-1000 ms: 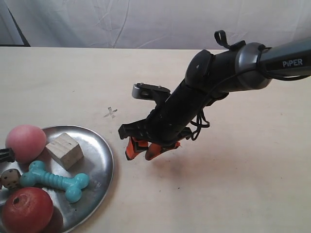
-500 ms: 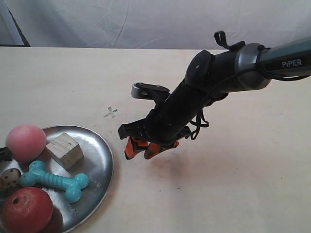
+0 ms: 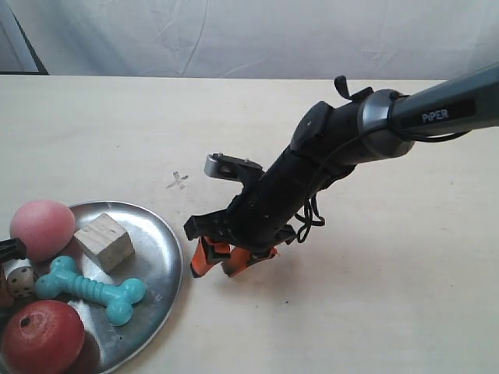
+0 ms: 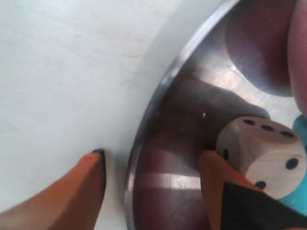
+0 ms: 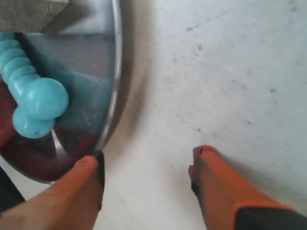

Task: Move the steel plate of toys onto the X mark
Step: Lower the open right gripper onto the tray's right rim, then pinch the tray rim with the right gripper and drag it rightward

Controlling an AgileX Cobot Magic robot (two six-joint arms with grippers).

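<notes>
The steel plate (image 3: 158, 251) lies at the exterior view's lower left. It holds the pink ball (image 3: 40, 227), the wooden cube (image 3: 103, 241), the teal bone (image 3: 88, 287), the die (image 3: 20, 280) and the red apple (image 3: 42, 336). The X mark (image 3: 178, 181) is on the bare table beyond the plate. My left gripper (image 4: 152, 158) is open and straddles the plate's rim (image 4: 154, 103), one finger outside and one inside beside the die (image 4: 263, 149). My right gripper (image 5: 148, 155) is open over the table, one fingertip (image 5: 92, 165) close to the plate's rim (image 5: 115, 72).
The beige table (image 3: 374, 296) stretches to the right and back. A white cloth backdrop (image 3: 249, 35) hangs behind it. The right arm (image 3: 327, 156) reaches in from the exterior view's right, above the table between the plate and that side.
The right arm has dropped and moved toward the plate, bringing its orange fingers near the rim. The die has shifted slightly on the plate.
</notes>
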